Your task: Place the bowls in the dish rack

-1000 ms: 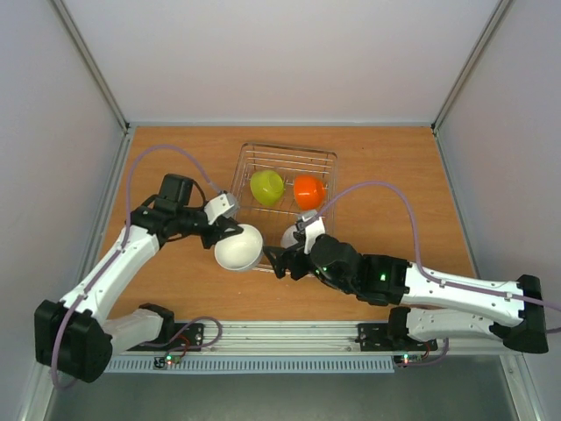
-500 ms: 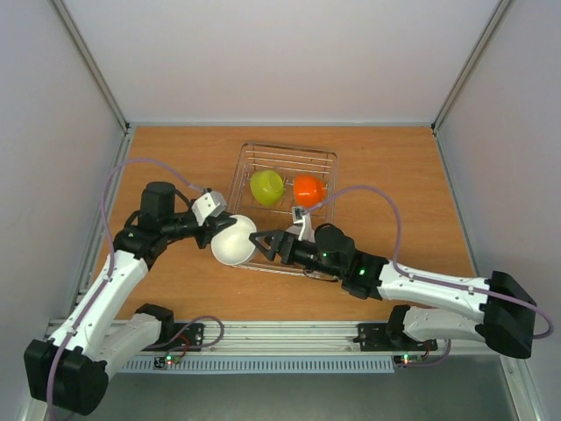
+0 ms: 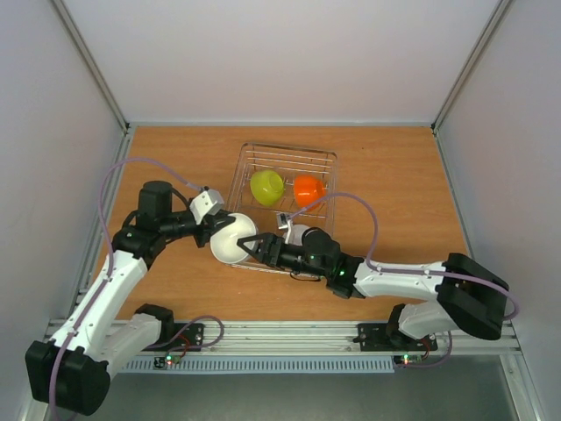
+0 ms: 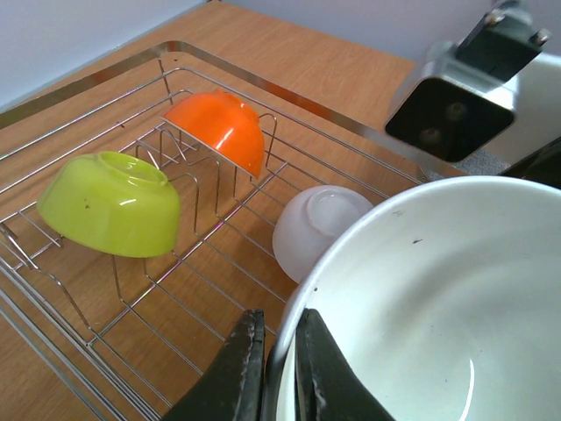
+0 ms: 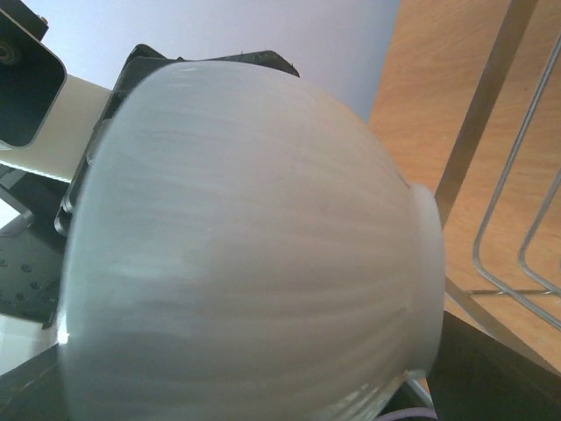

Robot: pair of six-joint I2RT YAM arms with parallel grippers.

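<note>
My left gripper [image 3: 219, 230] is shut on the rim of a white bowl [image 3: 232, 239], held tilted at the dish rack's [image 3: 289, 147] near-left corner. The left wrist view shows the fingers [image 4: 241, 368] pinching that rim [image 4: 438, 298]. My right gripper [image 3: 252, 247] reaches in from the right, jaws wide on either side of this bowl, which fills the right wrist view [image 5: 245, 246]. Two dark fingers show there. In the rack lie a lime-yellow bowl [image 3: 266, 187], an orange bowl [image 3: 308, 189] and a pale bowl [image 3: 296, 234], partly behind my right arm.
The rack's wire prongs [image 4: 188, 171] stand between the lime-yellow bowl [image 4: 110, 203] and the orange bowl [image 4: 219, 127]. The pale bowl [image 4: 320, 228] lies just beyond the held bowl. White walls close the wooden table [image 3: 394, 175] on three sides. Both arms crowd the rack's near edge.
The right arm has stretched left until its jaws straddle the held white bowl, and they have narrowed a little. The left gripper has lifted the bowl slightly towards the rack.
</note>
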